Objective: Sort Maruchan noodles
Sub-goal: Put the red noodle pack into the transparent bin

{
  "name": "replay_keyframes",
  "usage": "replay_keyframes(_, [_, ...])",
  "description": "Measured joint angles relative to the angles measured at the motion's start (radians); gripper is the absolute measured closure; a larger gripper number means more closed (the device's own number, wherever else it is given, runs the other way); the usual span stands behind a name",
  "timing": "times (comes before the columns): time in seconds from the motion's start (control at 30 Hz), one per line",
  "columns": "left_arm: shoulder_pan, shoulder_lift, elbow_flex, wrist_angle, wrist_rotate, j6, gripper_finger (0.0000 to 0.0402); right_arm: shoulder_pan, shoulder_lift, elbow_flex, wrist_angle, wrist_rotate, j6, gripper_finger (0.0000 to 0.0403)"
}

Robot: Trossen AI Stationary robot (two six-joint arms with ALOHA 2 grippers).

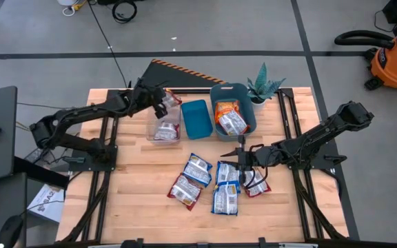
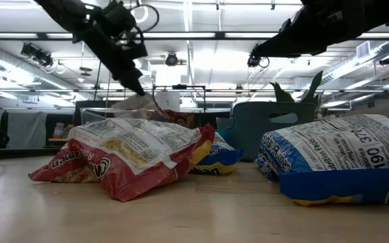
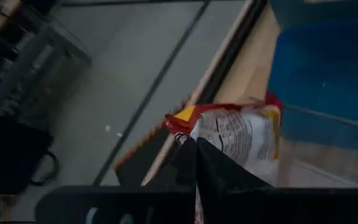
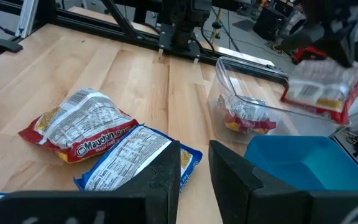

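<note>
Overhead, the left gripper (image 1: pixel 165 100) hangs above the far end of a clear plastic container (image 1: pixel 166 127), its fingers pinched tight on the edge of a red-trimmed noodle packet (image 1: pixel 171 98). In the left wrist view that held packet (image 3: pixel 244 134) dangles just beyond the closed fingertips (image 3: pixel 213 168), its printed back facing the camera. The right wrist view shows the same packet (image 4: pixel 322 90) in the air above the clear container (image 4: pixel 247 99), which already has another red-trimmed packet (image 4: pixel 244 116) lying inside it.

To the right of the clear container sits a small blue bin (image 1: pixel 196 118), and to its right a larger blue-grey bin (image 1: pixel 248 118) holding orange-trimmed packets (image 1: pixel 230 118). A small potted plant (image 1: pixel 262 87) stands at the far edge of the wooden table (image 1: pixel 129 193), just beside that bin.

The right gripper (image 1: pixel 240 160) hovers high over the loose pile near the middle of the table, its fingers (image 4: pixel 235 180) set a narrow gap apart with nothing between them. Below it lie blue-trimmed packets (image 1: pixel 226 189), with one more blue one (image 1: pixel 198 169) to the left, a red one (image 1: pixel 185 191) at the near left of the pile, and another red one (image 1: pixel 256 186) on the right side. From table height, a red packet (image 2: pixel 123 158) and a blue packet (image 2: pixel 343 162) fill the foreground.
</note>
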Motion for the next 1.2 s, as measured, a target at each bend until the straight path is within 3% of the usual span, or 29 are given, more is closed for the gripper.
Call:
replay_keyframes(0.13, [0.004,0.049,-0.003,0.02,-0.004,0.001,0.0397,0.0,0.0,0.0,0.0,0.0,0.001,0.0313])
replay_keyframes(0.3, [-0.021,0.082,-0.003,0.053,-0.133,0.049,0.0396,0.0,0.0,0.0,-0.001,0.0,-0.009,0.0313])
replay_keyframes(0.53, [-0.161,0.071,-0.003,-0.019,-0.174,0.06,0.0391,0.0,0.0,0.0,-0.001,0.0,-0.019,0.0313])
replay_keyframes(0.93, [-0.451,0.071,-0.003,-0.284,-0.128,-0.14,0.0389,0.0,0.0,0.0,-0.001,0.0,-0.02,0.0313])
replay_keyframes(1.13, [-0.494,0.071,-0.003,-0.299,-0.034,-0.253,0.0388,0.0,0.0,0.0,0.021,0.0,-0.021,0.0313])
replay_keyframes(1.2, [-0.494,0.071,-0.003,-0.298,-0.048,-0.292,0.0388,0.0,0.0,0.0,0.025,0.0,-0.021,0.0313])
